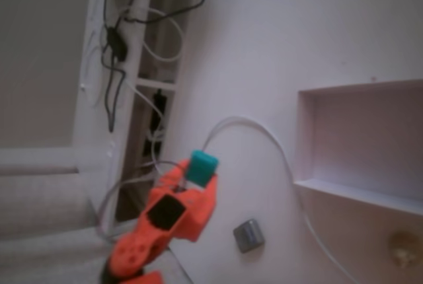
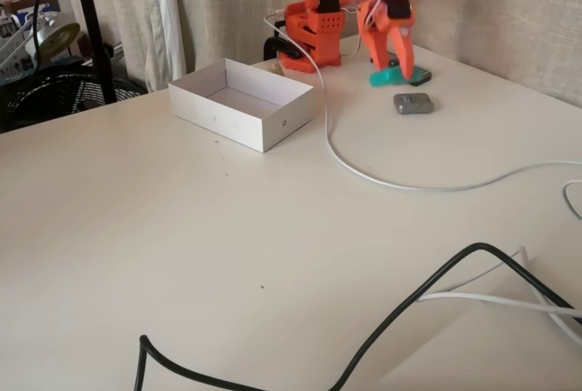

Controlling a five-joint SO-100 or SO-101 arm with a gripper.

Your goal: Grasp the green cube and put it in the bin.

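Black cable [image 2: 382,327] lies nearest us. We see our gripper [image 1: 196,177] closed around the green cube [image 1: 201,167], small, hard, light; we squeeze its flat sides.

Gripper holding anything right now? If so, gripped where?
Apparently the green cube: the gripper closes around its sides near the table. A firm clamp can't be confirmed.

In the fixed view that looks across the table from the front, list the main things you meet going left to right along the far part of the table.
Bin → arm base → gripper over the green cube → grey block.
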